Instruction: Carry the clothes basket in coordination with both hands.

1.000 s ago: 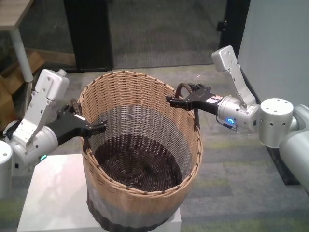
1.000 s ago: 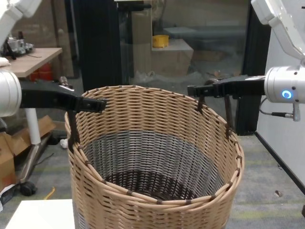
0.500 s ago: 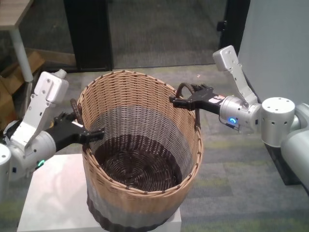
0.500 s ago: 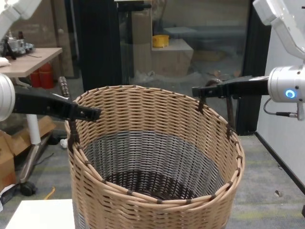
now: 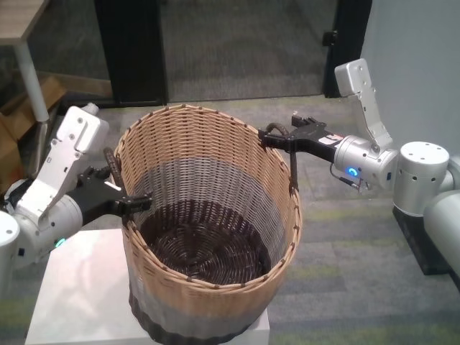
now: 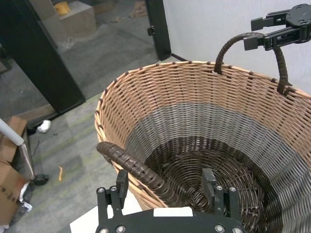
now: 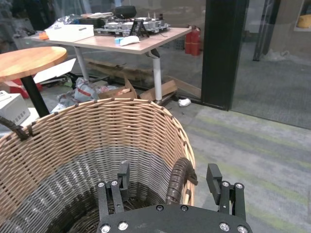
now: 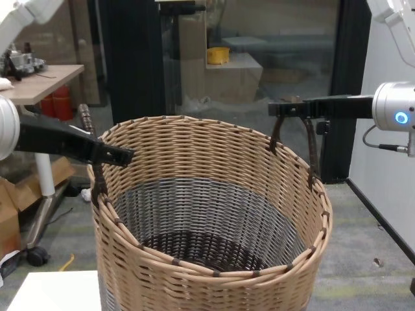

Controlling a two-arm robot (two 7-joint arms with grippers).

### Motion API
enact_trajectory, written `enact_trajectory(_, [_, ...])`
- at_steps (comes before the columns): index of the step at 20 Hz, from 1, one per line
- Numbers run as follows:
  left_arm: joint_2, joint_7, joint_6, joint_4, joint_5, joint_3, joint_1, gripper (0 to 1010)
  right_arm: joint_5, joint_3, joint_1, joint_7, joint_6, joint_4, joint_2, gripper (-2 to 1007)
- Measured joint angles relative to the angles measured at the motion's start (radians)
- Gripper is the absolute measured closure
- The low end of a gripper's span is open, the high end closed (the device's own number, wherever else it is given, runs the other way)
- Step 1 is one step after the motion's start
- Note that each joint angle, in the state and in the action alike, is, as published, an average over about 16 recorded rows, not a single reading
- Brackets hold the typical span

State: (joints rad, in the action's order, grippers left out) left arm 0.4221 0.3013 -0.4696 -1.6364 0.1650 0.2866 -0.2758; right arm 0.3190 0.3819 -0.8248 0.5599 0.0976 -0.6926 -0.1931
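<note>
Clothes basket (image 5: 208,230): one, two handles; left hand (image 5: 133,204), right hand (image 5: 277,140) spread wide, straddling handles, ungripped.

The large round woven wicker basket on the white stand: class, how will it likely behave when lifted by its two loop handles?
The large round woven wicker basket looks empty, so probably light. Its dense weave suggests stiff walls. The dark brown loop handles may flex; uneven lifting could tip it.

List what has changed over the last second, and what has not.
The right gripper drew back toward the robot's right, its tips now at the right handle. The left gripper dipped lower over the left handle. Nothing was gripped; both stay open. The clothes basket stayed put.
</note>
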Motion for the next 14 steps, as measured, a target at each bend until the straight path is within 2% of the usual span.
enact_trajectory(6, [0.003,0.002,-0.007,-0.02,-0.028,-0.002,0.001,8,0.019,-0.017,0.006,-0.001,0.001,-0.013,-0.001,2])
enact_trajectory(14, [0.002,0.009,-0.006,-0.044,-0.054,-0.012,-0.001,8,0.041,-0.036,0.018,-0.01,-0.019,-0.034,-0.003,2])
